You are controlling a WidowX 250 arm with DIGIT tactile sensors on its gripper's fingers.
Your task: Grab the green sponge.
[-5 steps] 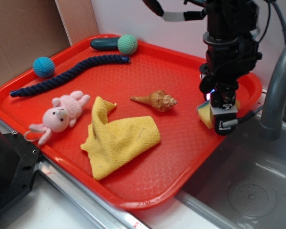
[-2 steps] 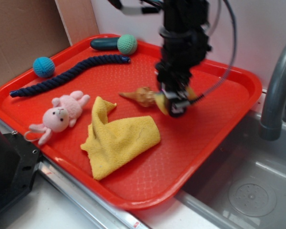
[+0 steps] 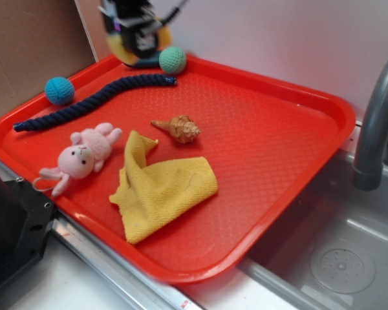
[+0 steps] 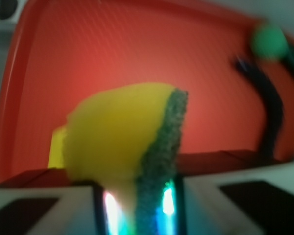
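The green sponge [image 4: 118, 131] is yellow foam with a dark greenish-grey scouring layer along its right side. It sticks out from between the jaws of my gripper [image 4: 137, 208], which is shut on it. In the exterior view the gripper [image 3: 135, 40] hangs blurred above the far left corner of the red tray [image 3: 323, 103]. There the sponge [image 3: 118, 48] shows as a yellow edge beside the fingers, lifted off the tray. The arm above the gripper is out of frame.
On the tray lie a green knitted ball [image 3: 172, 59], a teal ball [image 3: 59, 90], a navy rope [image 3: 97, 97], a pink bunny [image 3: 84, 152], a yellow cloth [image 3: 161, 188] and a shell [image 3: 178, 128]. A grey faucet [image 3: 375, 123] and a sink [image 3: 336, 258] are at the right.
The gripper has carried the sponge from the tray's right edge across to above its far left corner. The shell has slid a little to the left.
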